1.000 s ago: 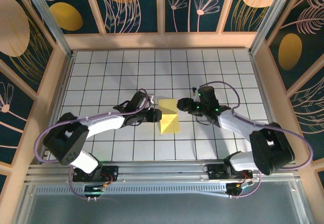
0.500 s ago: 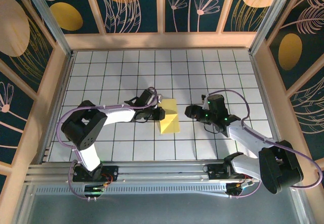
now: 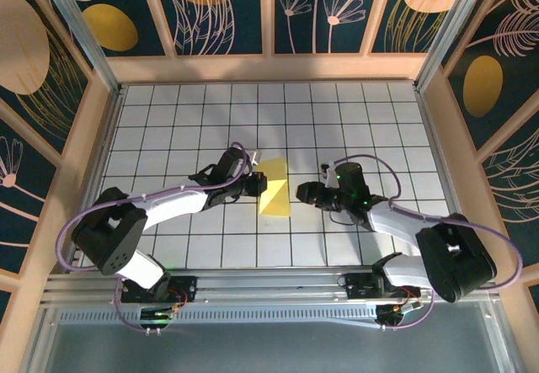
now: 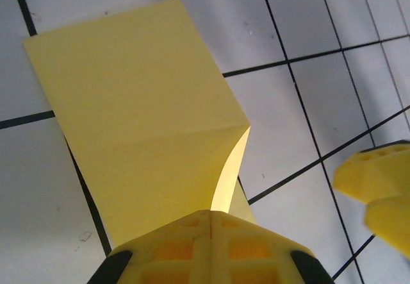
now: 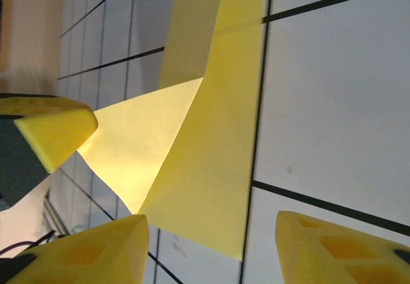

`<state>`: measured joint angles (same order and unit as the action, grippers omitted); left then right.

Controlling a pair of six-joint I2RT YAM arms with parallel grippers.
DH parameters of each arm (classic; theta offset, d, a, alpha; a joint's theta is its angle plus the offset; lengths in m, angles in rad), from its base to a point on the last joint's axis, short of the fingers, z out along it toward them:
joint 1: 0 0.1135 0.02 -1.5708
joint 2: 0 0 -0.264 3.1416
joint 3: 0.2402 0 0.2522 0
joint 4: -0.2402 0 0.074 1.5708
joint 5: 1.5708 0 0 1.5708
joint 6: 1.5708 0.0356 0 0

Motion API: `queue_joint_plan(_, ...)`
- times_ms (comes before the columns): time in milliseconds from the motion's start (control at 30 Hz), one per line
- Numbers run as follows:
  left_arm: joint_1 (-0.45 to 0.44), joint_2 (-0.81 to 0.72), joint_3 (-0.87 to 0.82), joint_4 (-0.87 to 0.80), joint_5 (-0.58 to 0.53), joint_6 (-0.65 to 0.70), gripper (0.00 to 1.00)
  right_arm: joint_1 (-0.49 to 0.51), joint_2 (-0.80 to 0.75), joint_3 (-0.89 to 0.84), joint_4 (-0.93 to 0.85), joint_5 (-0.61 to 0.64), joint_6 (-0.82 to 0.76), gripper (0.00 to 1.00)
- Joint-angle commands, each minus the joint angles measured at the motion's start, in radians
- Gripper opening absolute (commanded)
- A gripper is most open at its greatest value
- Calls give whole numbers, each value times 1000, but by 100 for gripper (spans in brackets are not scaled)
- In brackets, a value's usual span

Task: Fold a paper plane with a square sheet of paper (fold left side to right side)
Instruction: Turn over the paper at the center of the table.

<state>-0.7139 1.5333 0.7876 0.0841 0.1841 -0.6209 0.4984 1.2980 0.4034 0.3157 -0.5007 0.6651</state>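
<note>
The white grid-tiled table (image 3: 168, 129) carries both arms. The left arm (image 3: 168, 205) reaches low from its base, forward and rightward toward the table's middle. The right arm (image 3: 396, 217) stretches low and leftward, its wrist pointing at the paper. The square sheet of paper (image 3: 274, 188), bright yellow and partly folded, lies near the table's middle, with one flap raised off the tiles. The left gripper (image 4: 210, 223) has its fingers pressed together, pinching that raised flap at the sheet's left side. The right gripper (image 5: 211, 239) sits just beside the sheet's right edge, fingers spread and holding nothing.
</note>
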Motion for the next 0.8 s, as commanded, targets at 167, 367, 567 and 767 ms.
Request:
queue_joint_plan(167,3,-68,-46,34,-49,-46,1,78,186,64,318,-20,64,52)
queue_joint_plan(367,4,-78,-63,45,-42,-69,1,89,283,99,427,-12,87,50)
queue_joint_plan(567,5,-75,-75,57,-37,-80,1,89,359,124,486,-4,118,50)
queue_joint_plan(767,4,-70,-80,62,-34,-85,1,89,417,146,528,2,154,51)
